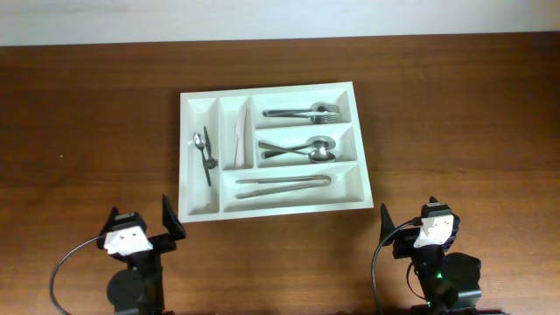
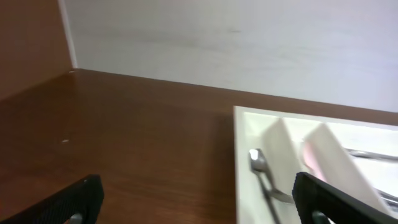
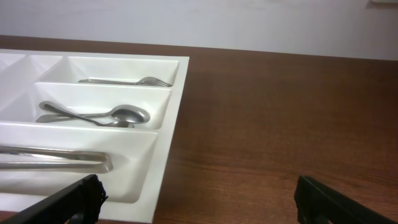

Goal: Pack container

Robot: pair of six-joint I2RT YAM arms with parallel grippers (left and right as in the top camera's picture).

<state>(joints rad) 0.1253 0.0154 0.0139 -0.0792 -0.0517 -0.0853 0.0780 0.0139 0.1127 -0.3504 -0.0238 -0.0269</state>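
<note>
The container (image 1: 360, 131), a white cutlery tray, lies mid-table. Its long compartments hold forks (image 1: 306, 112), spoons (image 1: 302, 149) and metal tongs (image 1: 284, 184). The left slot holds a small spoon and a black utensil (image 1: 204, 153); a white knife (image 1: 238, 140) lies in the slot beside it. My left gripper (image 1: 140, 219) is raised above the table near the table's front edge, below the tray's left corner, open and empty (image 2: 199, 202). My right gripper (image 1: 411, 217) sits right of the tray's front right corner, also open and empty (image 3: 199, 199). The right wrist view shows the tray's right rim (image 3: 177, 112).
Bare brown wood table (image 1: 455, 122) surrounds the tray on all sides. A pale wall runs along the far edge (image 1: 280, 17). In the left wrist view the tray's left rim (image 2: 239, 155) lies ahead to the right, with the small spoon (image 2: 258, 162) just inside.
</note>
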